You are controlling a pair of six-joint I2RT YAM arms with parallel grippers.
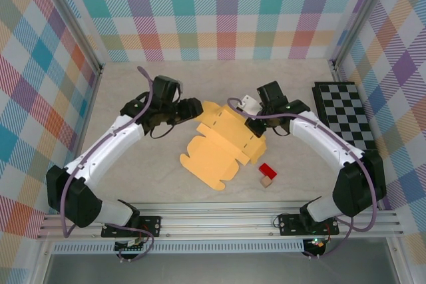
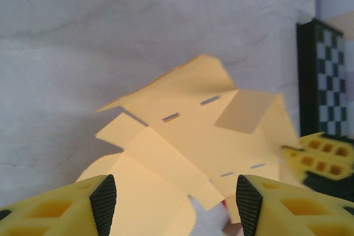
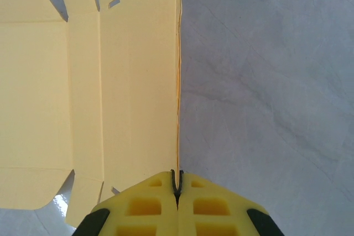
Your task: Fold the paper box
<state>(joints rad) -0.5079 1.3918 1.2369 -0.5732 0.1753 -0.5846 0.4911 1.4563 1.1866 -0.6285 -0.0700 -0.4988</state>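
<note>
Box (image 1: 223,147) lies half-folded on the surface, well left of the board (image 1: 346,114). Right fingers (image 3: 149,205) are pinched tight on its board-side edge, seemingly holding that wall up. Left fingers (image 2: 103,197), on the side away from the board, gape empty, ready to push a flap.

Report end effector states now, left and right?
Left end effector: open, holding nothing.
Right end effector: closed, pinching the edge of the box.
</note>
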